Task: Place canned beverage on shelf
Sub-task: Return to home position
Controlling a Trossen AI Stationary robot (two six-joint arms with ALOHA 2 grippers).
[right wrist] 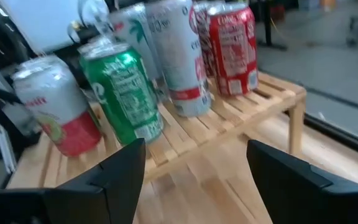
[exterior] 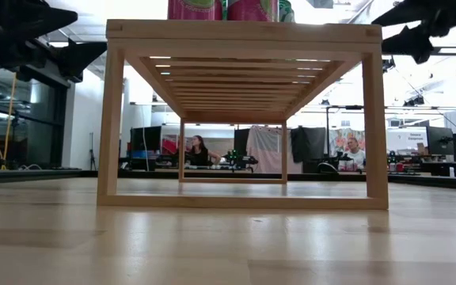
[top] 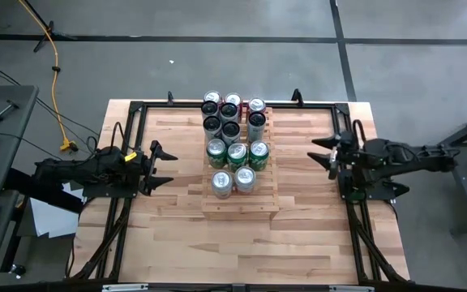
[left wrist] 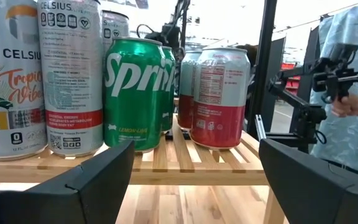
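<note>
Both left hand (top: pixel 167 167) and right hand (top: pixel 318 152) flank the shelf (top: pixel 237 204).

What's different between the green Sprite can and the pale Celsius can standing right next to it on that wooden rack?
The Sprite can is green with big white lettering; the Celsius can is pale, showing small print. The Sprite can is shorter; the Celsius can rises well above it. Both stand upright on the slatted shelf.

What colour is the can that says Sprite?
The Sprite can is green with white lettering, clearest in the left wrist view.
</note>
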